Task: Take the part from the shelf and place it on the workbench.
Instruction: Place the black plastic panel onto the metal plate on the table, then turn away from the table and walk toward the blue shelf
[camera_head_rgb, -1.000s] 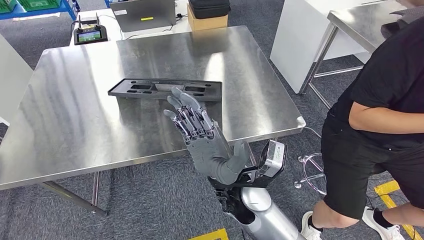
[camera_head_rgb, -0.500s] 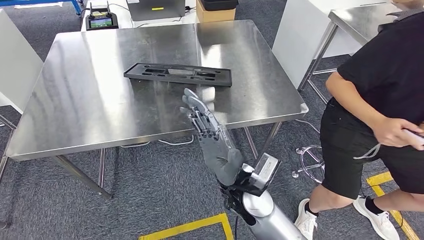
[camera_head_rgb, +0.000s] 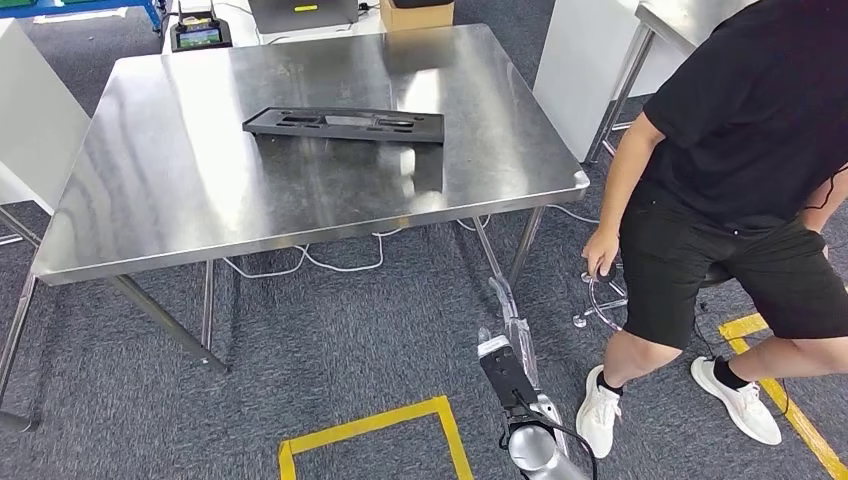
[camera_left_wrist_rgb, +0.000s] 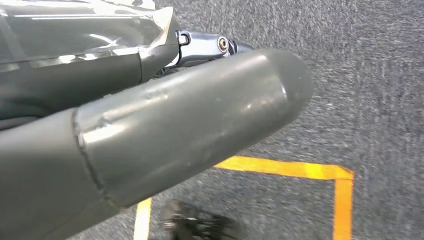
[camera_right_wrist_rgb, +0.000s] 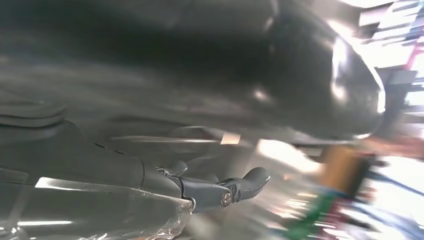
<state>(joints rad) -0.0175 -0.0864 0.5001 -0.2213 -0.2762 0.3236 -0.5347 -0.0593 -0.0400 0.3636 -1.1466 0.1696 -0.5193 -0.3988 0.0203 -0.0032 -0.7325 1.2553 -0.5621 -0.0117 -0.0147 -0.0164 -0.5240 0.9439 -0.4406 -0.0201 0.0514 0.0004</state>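
Part (camera_head_rgb: 344, 124): black, long, flat rectangular moulding with several rectangular cut-outs and a paler patch near the middle; lay flat on the counter (camera_head_rgb: 180, 190), toward the far half, long side across the view, well apart from every edge.

Counter: brushed stainless steel top on metal legs, glare patches and a dim reflection just in front of the part.

Right hand (camera_right_wrist_rgb: 165, 100): seen close in the right wrist view as a thick grey thumb and one dark fingertip beyond a ribbed cover; picture blurred, so whether the fingers (camera_right_wrist_rgb: 255, 179) were spread or curled could not be told; nothing seen held. Right arm (camera_head_rgb: 525, 420) hung low at the near edge of the head view, over the carpet.

Left hand (camera_left_wrist_rgb: 165, 125): grey thumb large in the left wrist view, over grey carpet and yellow floor tape (camera_left_wrist_rgb: 300, 170); state of fingers likewise not discernible.

Person (camera_head_rgb: 740, 170): black shirt, black shorts, white shoes, just right of the counter, one hand down beside the leg.

Far edge: handheld controller with screen (camera_head_rgb: 200, 36), cardboard box (camera_head_rgb: 415, 14), beyond the counter.
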